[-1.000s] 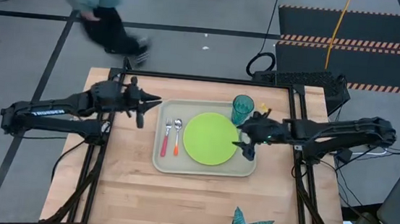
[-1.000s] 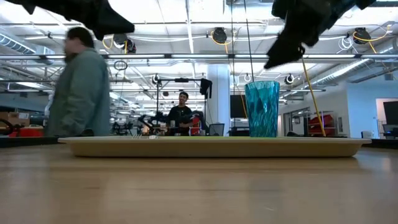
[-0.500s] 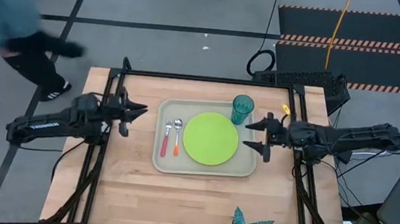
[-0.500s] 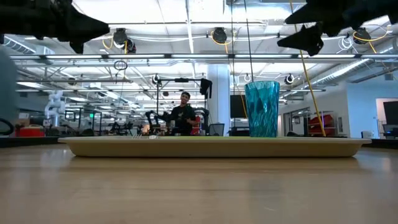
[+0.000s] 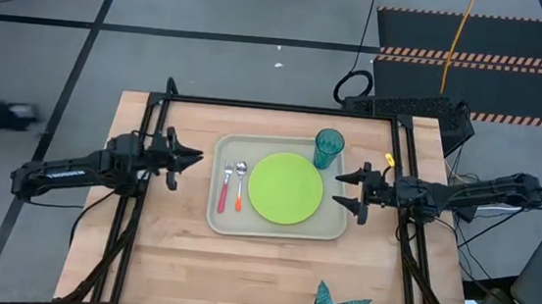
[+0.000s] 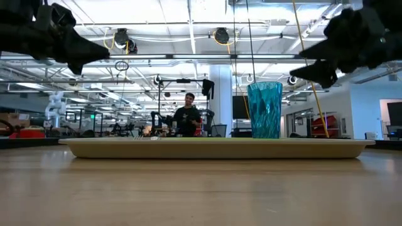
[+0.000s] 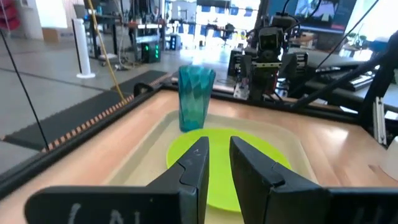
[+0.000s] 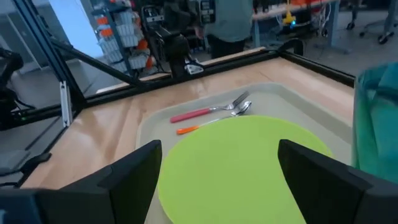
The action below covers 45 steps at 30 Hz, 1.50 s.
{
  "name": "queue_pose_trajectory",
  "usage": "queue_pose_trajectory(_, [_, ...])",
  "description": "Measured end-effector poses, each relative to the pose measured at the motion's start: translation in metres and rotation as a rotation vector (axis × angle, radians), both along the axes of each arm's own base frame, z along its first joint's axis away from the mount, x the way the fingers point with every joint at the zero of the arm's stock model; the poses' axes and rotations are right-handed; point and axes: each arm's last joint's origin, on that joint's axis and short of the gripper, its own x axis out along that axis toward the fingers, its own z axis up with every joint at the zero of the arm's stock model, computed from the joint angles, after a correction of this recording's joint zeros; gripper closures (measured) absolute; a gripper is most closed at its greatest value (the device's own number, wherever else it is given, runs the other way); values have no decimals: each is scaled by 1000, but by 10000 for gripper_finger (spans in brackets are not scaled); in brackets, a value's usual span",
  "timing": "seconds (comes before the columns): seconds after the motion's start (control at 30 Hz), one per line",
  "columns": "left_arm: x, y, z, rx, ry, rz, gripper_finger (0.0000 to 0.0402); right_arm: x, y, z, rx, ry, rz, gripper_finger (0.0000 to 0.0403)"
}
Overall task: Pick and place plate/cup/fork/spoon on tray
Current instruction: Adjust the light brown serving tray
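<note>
Plate, cup, fork and spoon sit on the tray, between the nearly closed, empty left gripper and the spread-open, empty right gripper.

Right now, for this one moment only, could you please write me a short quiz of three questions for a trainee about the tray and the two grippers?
1. True or false: the fork lies between the spoon and the plate.
2. Where does the cup stand? A) on the plate; B) on the tray, at its far right corner; C) on the bare table.
3. Fill in: the left gripper and the right gripper both hover off the tray's ends, holding ______.

Key
1. False. The spoon lies between the fork and the plate.
2. B.
3. Nothing. The right one is open; the left fingers are nearly closed and empty.
</note>
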Motion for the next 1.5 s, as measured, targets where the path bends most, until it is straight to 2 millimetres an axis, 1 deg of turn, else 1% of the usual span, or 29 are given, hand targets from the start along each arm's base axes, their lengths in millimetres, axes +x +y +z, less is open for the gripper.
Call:
queue_pose_trajectory(0.07, [1, 0, -5, -16, 11, 0, 334, -3, -1, -14, 0, -30, -4, 87])
queue_pose_trajectory(0.13, [1, 0, -7, -20, 16, 0, 334, -4, -2, -11, 5, -103, -9, 87])
queue_pose_trajectory(0.17, [1, 0, -8, -20, 18, 0, 334, -4, -2, -5, 7, -175, -12, 87])
queue_pose_trajectory(0.33, [1, 0, -16, -16, 61, 0, 335, -3, -3, -7, -40, -147, -15, 87])
queue_pose_trajectory(0.47, [0, 0, -26, -30, 104, 10, 335, -5, -3, -3, -80, -182, -13, 87])
queue_pose_trajectory(0.63, [-5, -1, -29, -38, 107, 12, 335, -9, -3, 0, -92, -198, -15, 87])
queue_pose_trajectory(0.8, [-15, -3, -36, -71, 152, 16, 335, -16, -4, -8, -60, -120, -36, 94])
queue_pose_trajectory(0.87, [-18, -4, -33, -77, 150, 17, 335, -19, -5, -8, -51, -117, -38, 101])
queue_pose_trajectory(1.03, [-21, -5, -25, -53, 157, 10, 335, -25, -4, -2, -35, -179, -20, 120])
queue_pose_trajectory(1.13, [-21, -6, -26, -69, 164, -2, 335, -28, -4, -4, -35, -170, -5, 127])
queue_pose_trajectory(1.27, [-19, -7, -23, -106, 110, -42, 335, -31, -5, -10, -15, -110, -29, 134])
queue_pose_trajectory(1.33, [-18, -8, -19, -110, 73, -77, 335, -32, -5, -10, -10, -118, -35, 138])
queue_pose_trajectory(1.5, [-18, -11, -18, -119, 60, -110, 335, -33, -5, -8, -42, -129, -36, 148])
